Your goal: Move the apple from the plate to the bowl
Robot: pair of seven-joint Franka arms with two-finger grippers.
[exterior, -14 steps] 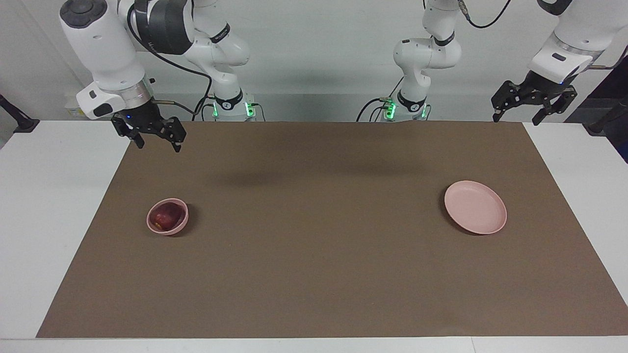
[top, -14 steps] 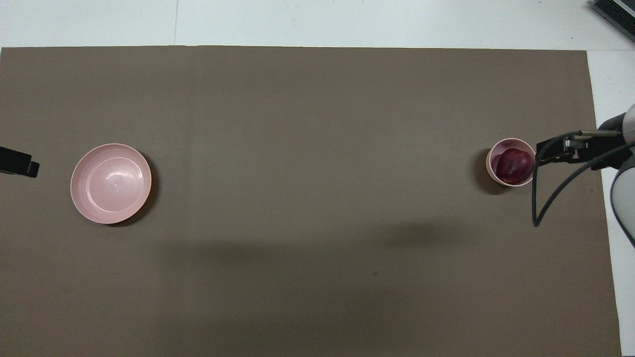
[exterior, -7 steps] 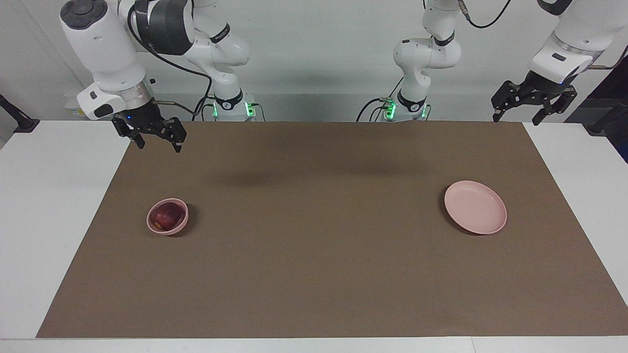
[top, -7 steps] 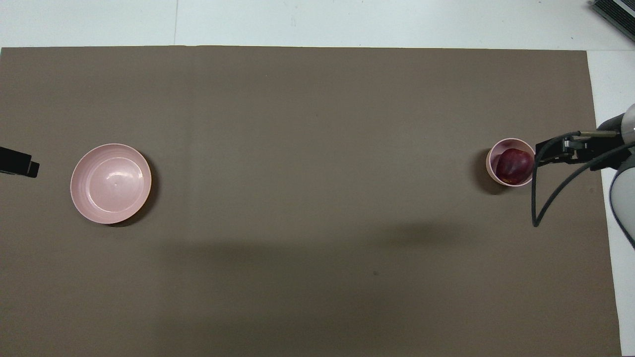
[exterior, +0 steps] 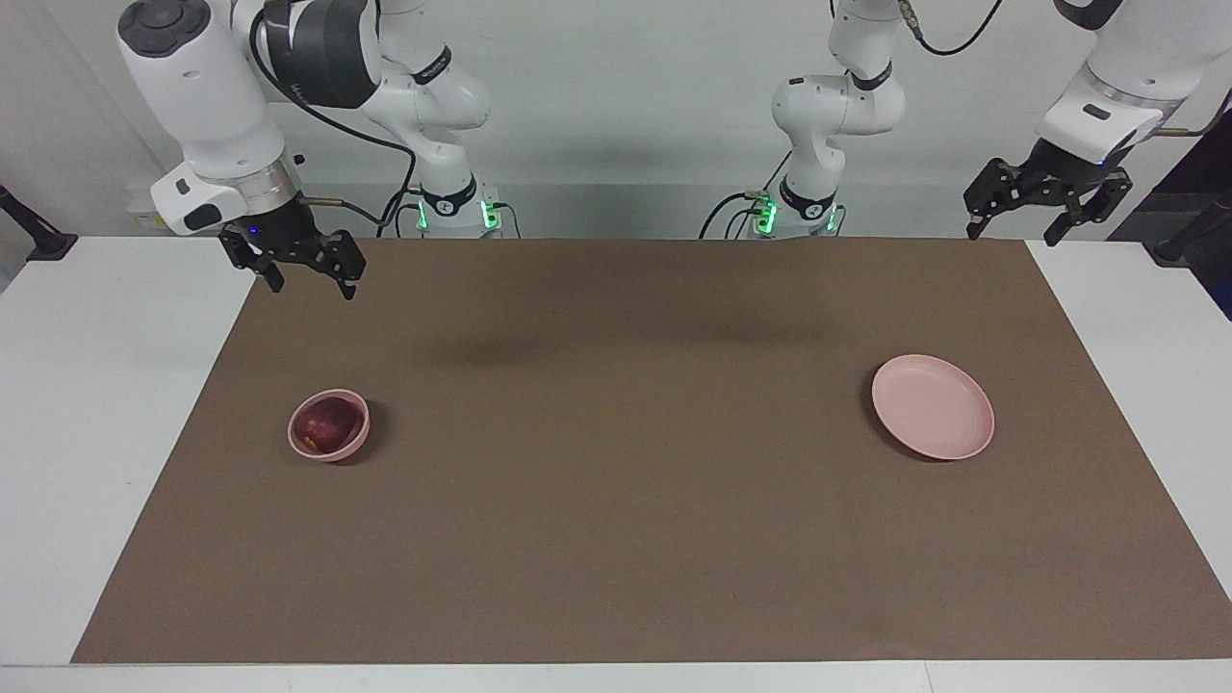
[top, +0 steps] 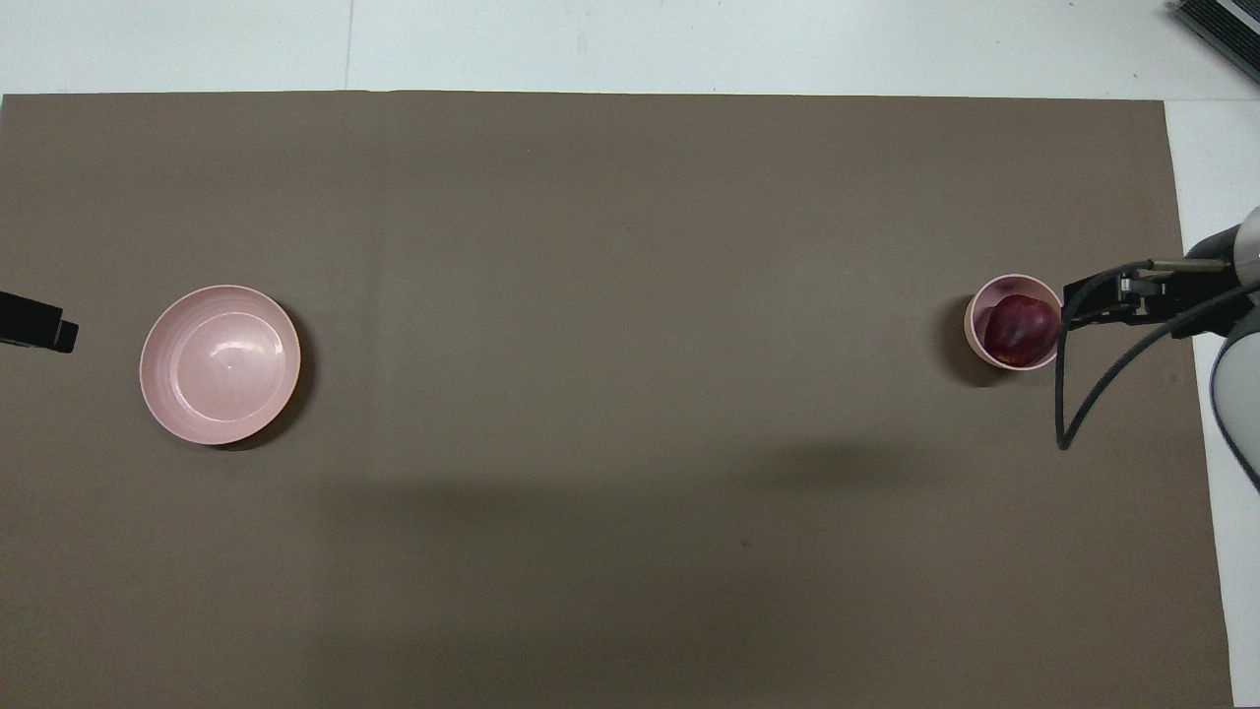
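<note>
The dark red apple (exterior: pixel 325 426) (top: pixel 1020 330) lies inside the small pink bowl (exterior: pixel 337 456) (top: pixel 975 320) toward the right arm's end of the brown mat. The wide pale pink plate (exterior: pixel 932 419) (top: pixel 219 364) sits bare toward the left arm's end. My right gripper (exterior: pixel 310 287) hangs open and holds nothing, raised over the mat's edge at its own end, apart from the bowl. My left gripper (exterior: pixel 1013 236) is also open and holds nothing, held high over the mat's corner at its own end, well away from the plate.
A brown mat (exterior: pixel 616 500) covers most of the white table (exterior: pixel 87 404). The right arm's black cable (top: pixel 1068 394) loops over the mat beside the bowl in the overhead view. Both arm bases stand at the table's robot-side edge.
</note>
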